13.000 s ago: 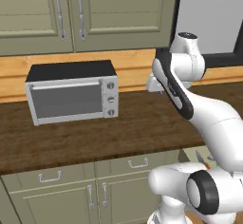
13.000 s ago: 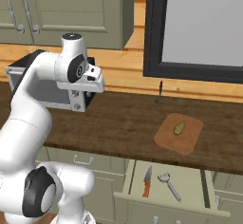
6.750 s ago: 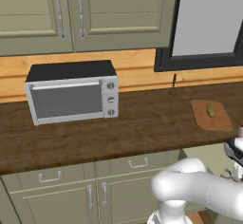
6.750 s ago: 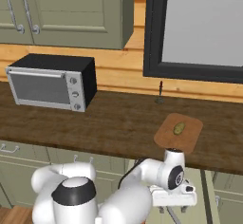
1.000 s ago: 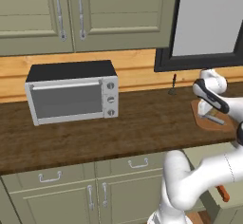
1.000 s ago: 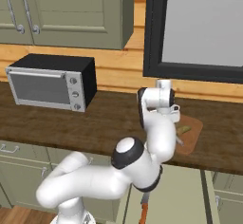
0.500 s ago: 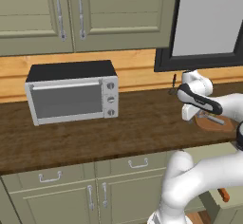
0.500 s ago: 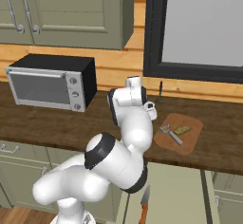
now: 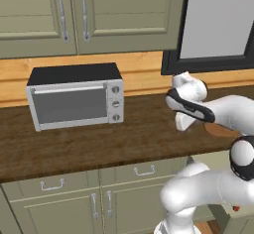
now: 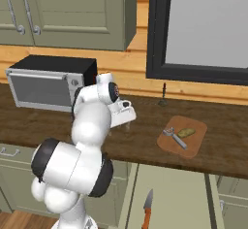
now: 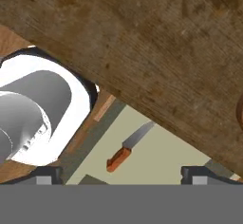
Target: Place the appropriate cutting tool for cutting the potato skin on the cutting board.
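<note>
The light-grey peeler (image 10: pixel 174 137) lies flat on the wooden cutting board (image 10: pixel 193 147), right beside the small olive potato (image 10: pixel 186 132). A sliver of the board (image 9: pixel 221 130) peeks out behind my forearm in the left base view. My gripper (image 10: pixel 125 119) hangs over the bare counter well left of the board, apart from the peeler. In the hand view its fingertips (image 11: pixel 47 174) stand wide apart, so my gripper (image 11: pixel 122 175) is open with nothing between them.
The orange-handled knife (image 10: pixel 147 207) lies in the open drawer below the counter edge and also shows as a knife (image 11: pixel 126 150) in the hand view. A toaster oven (image 10: pixel 48 87) stands at the left. A small dark upright object (image 10: pixel 163 93) stands by the back wall.
My arm has swung left, away from the cutting board. The peeler stays lying on the board beside the potato, and the gripper is empty.
</note>
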